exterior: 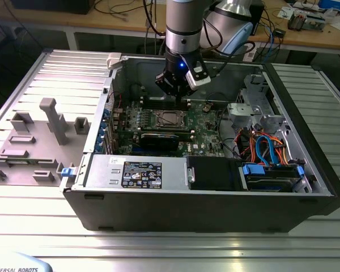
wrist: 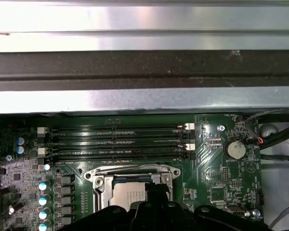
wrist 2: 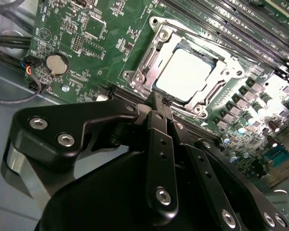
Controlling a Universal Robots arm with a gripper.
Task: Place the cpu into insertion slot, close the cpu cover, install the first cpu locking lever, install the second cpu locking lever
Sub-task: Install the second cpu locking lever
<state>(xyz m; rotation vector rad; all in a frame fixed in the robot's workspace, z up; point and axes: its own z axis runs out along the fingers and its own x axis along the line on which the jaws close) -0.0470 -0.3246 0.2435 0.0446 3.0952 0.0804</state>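
The cpu, a flat square with a bright silver top, lies in the insertion slot on the green motherboard. The cpu cover, a shiny metal frame, lies flat around the cpu, whose top shows through the cut-out. My gripper is shut with nothing between its black fingers. Its tip sits right at the cover's edge, on the side next to the back memory slots. In the first wrist view the fingers overlap the cpu and the cover. I cannot make out the locking levers clearly.
The motherboard lies in an open computer case on a ribbed metal table. A long black graphics card runs beside the socket. A coin battery, a drive bay with blue and orange cables and the case wall stand close by.
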